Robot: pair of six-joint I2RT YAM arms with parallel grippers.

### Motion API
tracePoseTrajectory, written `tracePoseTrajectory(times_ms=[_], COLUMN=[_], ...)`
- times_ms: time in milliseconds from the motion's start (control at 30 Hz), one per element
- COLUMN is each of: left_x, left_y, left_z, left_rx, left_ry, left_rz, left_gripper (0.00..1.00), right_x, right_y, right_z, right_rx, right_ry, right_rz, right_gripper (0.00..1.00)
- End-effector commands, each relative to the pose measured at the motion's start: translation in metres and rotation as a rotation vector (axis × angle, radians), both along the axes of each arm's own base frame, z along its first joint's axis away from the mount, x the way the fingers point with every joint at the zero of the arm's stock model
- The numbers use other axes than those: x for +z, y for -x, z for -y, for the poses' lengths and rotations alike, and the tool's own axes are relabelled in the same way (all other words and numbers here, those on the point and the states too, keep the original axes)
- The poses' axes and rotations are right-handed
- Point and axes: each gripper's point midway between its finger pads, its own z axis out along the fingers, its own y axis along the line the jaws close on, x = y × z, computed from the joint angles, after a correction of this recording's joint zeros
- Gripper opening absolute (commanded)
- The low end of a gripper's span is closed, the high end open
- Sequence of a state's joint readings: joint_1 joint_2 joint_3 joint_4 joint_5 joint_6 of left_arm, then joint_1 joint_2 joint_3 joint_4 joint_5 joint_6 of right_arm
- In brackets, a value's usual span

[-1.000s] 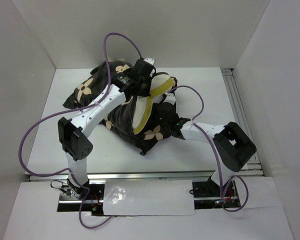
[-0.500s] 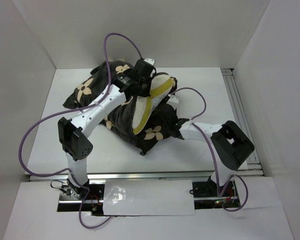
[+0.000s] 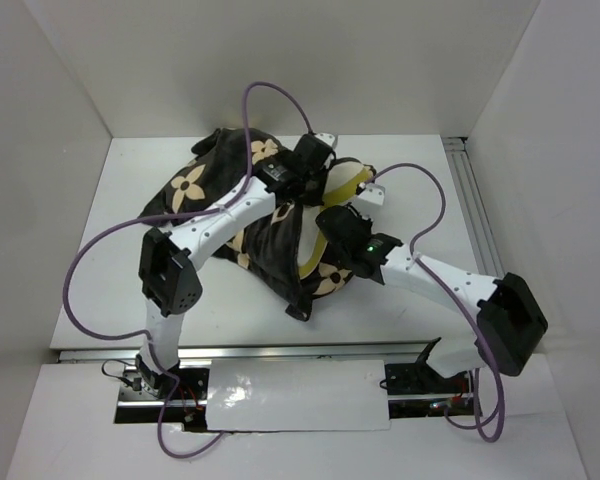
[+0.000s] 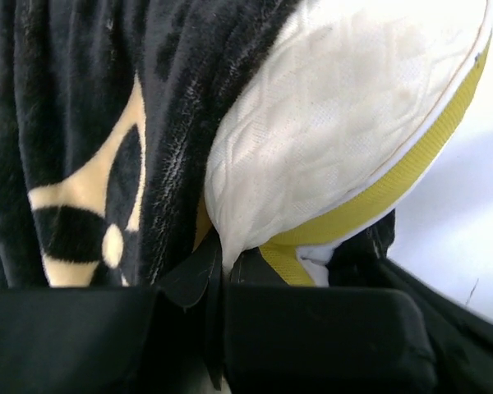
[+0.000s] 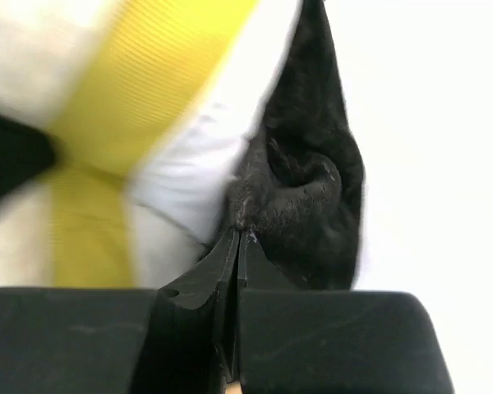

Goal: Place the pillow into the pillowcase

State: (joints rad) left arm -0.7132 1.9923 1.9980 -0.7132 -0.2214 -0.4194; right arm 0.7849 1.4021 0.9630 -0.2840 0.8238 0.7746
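The pillow (image 3: 346, 180) is lying mostly inside the pillowcase (image 3: 205, 190), near the middle of the white tabletop (image 3: 110, 270) and toward its far side. Only the pillow's cream quilted corner (image 4: 345, 123) and yellow edge band are showing out of the opening at the right end. The dark plush with its tan flowers (image 4: 66, 123) is bunching up around that corner. My left fingers (image 4: 220, 256) are reaching in from above, pressed nearly together right where the pillowcase rim is meeting the pillow. I cannot tell which of the 2 they are pinching. My right fingers (image 5: 240, 234) are closing tight on a fold of the dark plush (image 5: 308, 180), just beside the yellow band (image 5: 148, 74). My 2 arms are crossing toward the bundle, and their purple cables (image 3: 90, 260) are looping over it.
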Motion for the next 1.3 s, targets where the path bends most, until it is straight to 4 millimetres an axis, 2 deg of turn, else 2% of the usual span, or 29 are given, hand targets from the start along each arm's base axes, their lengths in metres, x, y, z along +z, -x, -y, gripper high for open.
tracePoseTrajectory(times_ms=[0,33,100,167,200,233,300,333,367,433,533,567,633,667,700,733,767,800,833,900,933,967,1033,1100,1133,1167,1200,1233,1267], left_x=[-0.029,-0.043,-0.055,-0.068,-0.068,-0.075,-0.083,-0.083,-0.082,-0.094,-0.080,-0.085,-0.079,-0.067,-0.059,-0.045,-0.037,-0.020,-0.008,0.004,-0.003,-0.010,-0.031,-0.061,-0.071,-0.093,-0.114,-0.129,-0.157], left_y=[-0.018,-0.022,-0.028,-0.032,-0.032,-0.035,-0.036,-0.034,-0.039,-0.036,-0.024,-0.014,0.000,0.010,0.021,0.020,0.024,0.028,0.027,0.033,0.035,0.036,0.048,0.054,0.069,0.072,0.079,0.076,0.082], left_z=[-0.006,-0.003,-0.009,-0.010,-0.010,-0.014,-0.014,-0.011,-0.014,-0.014,0.013,0.017,0.031,0.038,0.049,0.056,0.059,0.068,0.068,0.078,0.081,0.084,0.094,0.100,0.112,0.116,0.120,0.118,0.115], left_rx=[0.063,0.085,0.113,0.134,0.134,0.142,0.141,0.130,0.140,0.092,-0.069,-0.117,-0.214,-0.251,-0.321,-0.342,-0.370,-0.422,-0.431,-0.512,-0.535,-0.547,-0.595,-0.633,-0.695,-0.702,-0.681,-0.651,-0.651], left_ry=[-0.106,-0.121,-0.172,-0.199,-0.199,-0.208,-0.194,-0.184,-0.175,-0.206,-0.161,-0.191,-0.149,-0.112,-0.055,-0.008,0.012,0.061,0.086,0.123,0.124,0.127,0.118,0.115,0.154,0.140,0.121,0.099,0.074], left_rz=[0.028,0.005,-0.001,-0.012,-0.012,-0.023,-0.050,-0.058,-0.050,-0.063,-0.012,-0.006,-0.026,-0.025,-0.036,-0.003,0.003,0.023,0.037,0.056,0.039,0.021,-0.030,-0.100,-0.136,-0.166,-0.200,-0.220,-0.287], left_gripper=[0.00,0.00,0.00,0.00,0.00,0.00,0.00,0.00,0.00,0.00,0.00,0.00,0.00,0.05,0.15,0.33,0.39,0.47,0.53,0.66,0.72,0.73,0.70,0.62,0.50,0.40,0.23,0.00,0.00], right_x=[0.073,0.086,0.102,0.126,0.131,0.140,0.144,0.156,0.160,0.166,0.177,0.181,0.173,0.168,0.162,0.161,0.159,0.154,0.150,0.147,0.151,0.147,0.148,0.145,0.147,0.148,0.151,0.154,0.159], right_y=[0.002,0.005,0.008,0.011,0.012,0.015,0.021,0.025,0.027,0.031,0.030,0.029,0.029,0.027,0.025,0.025,0.026,0.025,0.025,0.025,0.025,0.025,0.022,0.019,0.016,0.016,0.013,0.010,0.009], right_z=[0.046,0.052,0.058,0.058,0.047,0.049,0.044,0.052,0.051,0.054,0.050,0.048,0.045,0.046,0.043,0.041,0.041,0.044,0.042,0.047,0.050,0.048,0.055,0.057,0.062,0.063,0.071,0.079,0.089], right_rx=[-0.157,-0.161,-0.168,-0.123,-0.047,-0.026,0.049,0.036,0.055,0.074,0.113,0.126,0.139,0.129,0.138,0.149,0.151,0.139,0.146,0.134,0.132,0.141,0.118,0.106,0.090,0.081,0.046,0.005,-0.046], right_ry=[0.109,0.119,0.119,0.095,0.067,0.034,0.013,-0.011,-0.019,-0.006,-0.019,-0.022,-0.017,-0.013,-0.009,-0.013,-0.006,-0.010,-0.015,-0.011,-0.024,-0.021,-0.023,-0.015,-0.019,-0.016,-0.015,-0.023,-0.019], right_rz=[0.172,0.188,0.211,0.252,0.251,0.272,0.279,0.307,0.315,0.326,0.358,0.375,0.363,0.349,0.330,0.328,0.320,0.312,0.303,0.301,0.314,0.306,0.313,0.305,0.313,0.314,0.328,0.344,0.364], right_gripper=[0.00,0.00,0.00,0.00,0.00,0.00,0.00,0.00,0.00,0.00,0.00,0.00,0.00,0.00,0.00,0.00,0.00,0.00,0.00,0.00,0.00,0.00,0.00,0.00,0.00,0.00,0.00,0.00,0.00])
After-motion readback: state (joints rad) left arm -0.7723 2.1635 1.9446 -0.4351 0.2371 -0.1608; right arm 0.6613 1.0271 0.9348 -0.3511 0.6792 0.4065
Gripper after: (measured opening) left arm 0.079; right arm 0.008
